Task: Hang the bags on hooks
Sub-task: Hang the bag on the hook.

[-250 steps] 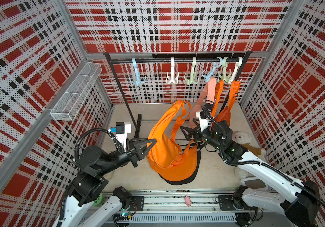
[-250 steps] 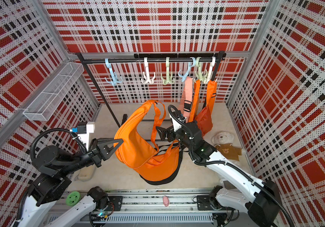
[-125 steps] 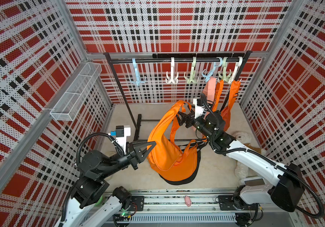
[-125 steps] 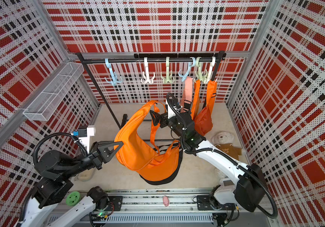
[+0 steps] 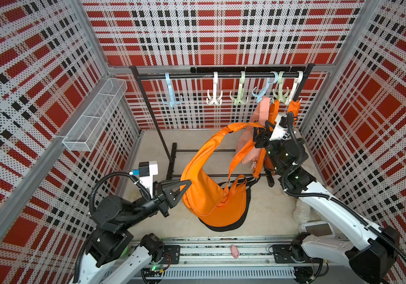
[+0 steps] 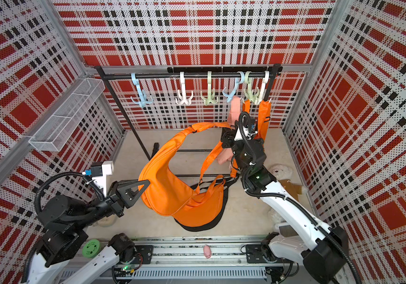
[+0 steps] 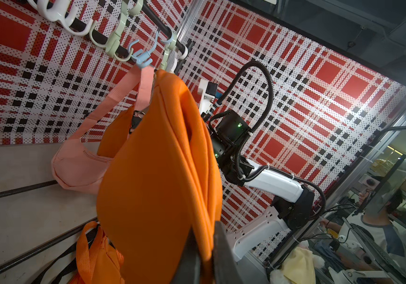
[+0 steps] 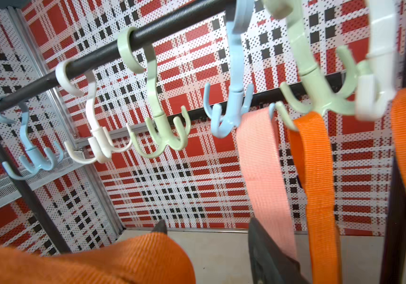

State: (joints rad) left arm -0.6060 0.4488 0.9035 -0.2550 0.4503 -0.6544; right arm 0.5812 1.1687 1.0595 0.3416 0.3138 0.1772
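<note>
Two-handedly holding up the bag [image 5: 197,177] at the cell's centre, well below the rail [image 5: 221,75] and touching no hook. Pinching its body from 8 o'clock with the left gripper [image 5: 187,183], jaws closed tight on a fold of orange fabric, the same pinch filling the left wrist view. Trailing its strap [image 5: 242,126] up toward 1 o'clock and over to the right gripper [image 5: 258,139]. Showing that gripper, in the right wrist view, with jaws standing part-way apart, the strap lying across one finger [image 8: 160,227] and not clamped between the two. Overhanging the floor bag [image 7: 98,258], orange with black trim, at 5 o'clock. Facing the rail at 12 o'clock, carrying a blue hook [image 5: 171,97], a white hook [image 5: 214,97], a green hook [image 5: 239,96], then three more hooks [image 5: 280,94] crowding toward 1 o'clock. Bearing, on those crowded ones, a pink bag [image 7: 74,167] and orange straps [image 5: 294,108] just behind the right gripper. Standing well apart from the basket [image 5: 93,118] at 10 o'clock and the pink toy [image 5: 234,251] at 6 o'clock.
</note>
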